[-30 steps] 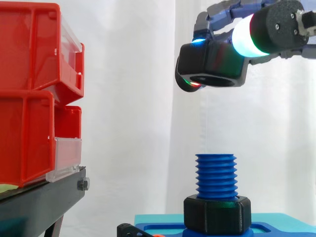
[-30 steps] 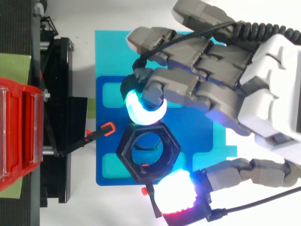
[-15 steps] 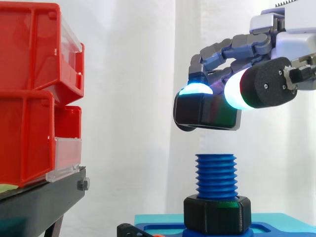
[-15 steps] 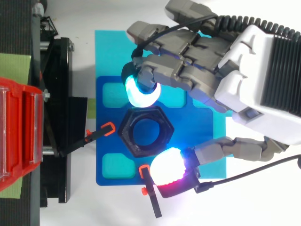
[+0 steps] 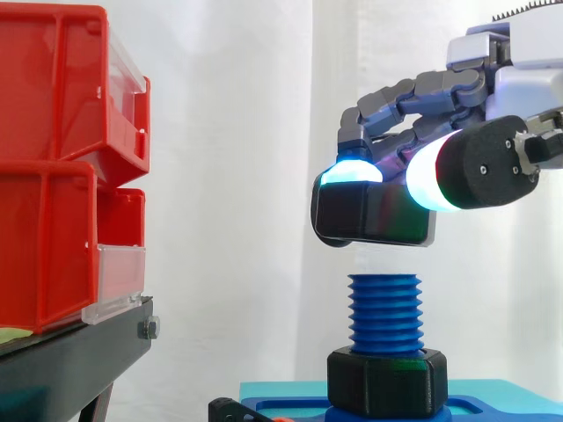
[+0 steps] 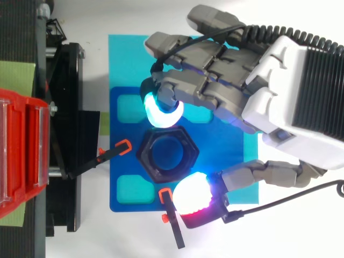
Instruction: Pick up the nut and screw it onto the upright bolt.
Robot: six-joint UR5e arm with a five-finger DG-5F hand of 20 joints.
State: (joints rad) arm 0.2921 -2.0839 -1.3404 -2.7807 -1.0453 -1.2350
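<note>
A black hexagonal nut (image 5: 374, 215) (image 6: 166, 156) hangs level in the air, pinched between the glowing fingertips (image 6: 161, 112) and the thumb of my hand (image 6: 279, 102). It sits directly over the upright blue threaded bolt (image 5: 384, 312), with a small gap between the nut's underside and the bolt's top. In the top view the bolt's blue top shows through the nut's hole. Another black nut (image 5: 387, 380) sits at the bolt's foot on the blue base (image 6: 124, 177).
Red bins (image 5: 62, 167) stand stacked on a black stand (image 5: 79, 360) at the left. A small black clamp with orange tips (image 6: 115, 150) lies by the base's left edge, another (image 6: 171, 223) at its near edge. A turquoise plate (image 6: 126, 59) lies under the base.
The hand has come down from higher up and levelled the nut, then shifted slightly to centre it over the bolt.
</note>
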